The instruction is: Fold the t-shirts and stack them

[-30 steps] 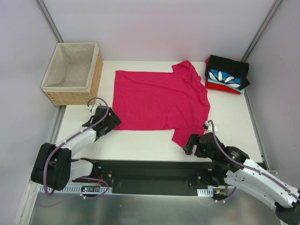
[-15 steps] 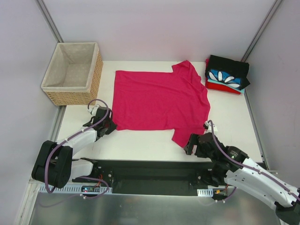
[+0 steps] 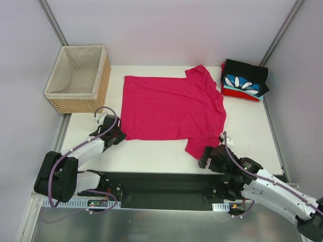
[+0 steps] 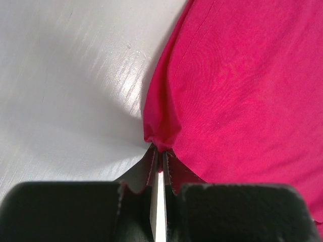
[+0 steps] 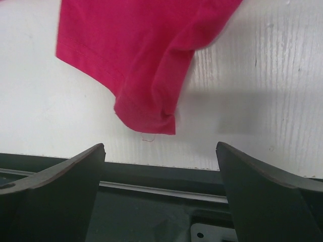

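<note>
One magenta-pink t-shirt (image 3: 171, 108) lies spread flat on the white counter (image 3: 151, 151). The left fingers (image 4: 141, 174) are pinched tight on its near-left hem corner. The right fingers (image 5: 55, 184) stand wide apart just short of the near sleeve, gripping nothing. Folded shirts (image 3: 245, 80) sit stacked at the counter's far-right corner.
</note>
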Tool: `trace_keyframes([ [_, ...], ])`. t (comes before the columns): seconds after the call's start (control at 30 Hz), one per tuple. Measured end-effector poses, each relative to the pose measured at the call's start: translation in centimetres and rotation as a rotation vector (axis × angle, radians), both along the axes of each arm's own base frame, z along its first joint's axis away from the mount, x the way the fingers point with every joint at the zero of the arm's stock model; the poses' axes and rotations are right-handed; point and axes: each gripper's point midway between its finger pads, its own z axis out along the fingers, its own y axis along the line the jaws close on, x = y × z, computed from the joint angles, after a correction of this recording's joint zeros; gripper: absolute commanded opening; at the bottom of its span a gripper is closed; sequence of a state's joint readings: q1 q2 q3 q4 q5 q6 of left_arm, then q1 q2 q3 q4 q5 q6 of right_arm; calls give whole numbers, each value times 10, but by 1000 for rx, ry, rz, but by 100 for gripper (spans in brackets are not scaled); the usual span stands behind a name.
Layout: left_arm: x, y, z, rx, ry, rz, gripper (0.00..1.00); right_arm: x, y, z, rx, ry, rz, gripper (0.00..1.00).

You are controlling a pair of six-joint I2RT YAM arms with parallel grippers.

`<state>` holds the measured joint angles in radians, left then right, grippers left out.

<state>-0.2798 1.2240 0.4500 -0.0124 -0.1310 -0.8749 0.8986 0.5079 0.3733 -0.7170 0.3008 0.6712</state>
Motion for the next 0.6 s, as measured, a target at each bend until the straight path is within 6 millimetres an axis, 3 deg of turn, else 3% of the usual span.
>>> trace_keyframes([
  [0.07, 0, 0, 0, 0, 0, 0, 0, -4, -1, -10, -5, 28, -10, 89],
  [0.13, 0, 0, 0, 0, 0, 0, 0, -7, -2, -17, -11, 52, -21, 77],
  [0.4, 0, 0, 0, 1, 0, -2, 0, -5, 0, -20, 0, 68, -63, 45],
  [0.6, 0, 0, 0, 2, 0, -3, 0, -5, -2, -24, -24, 81, -74, 44],
])
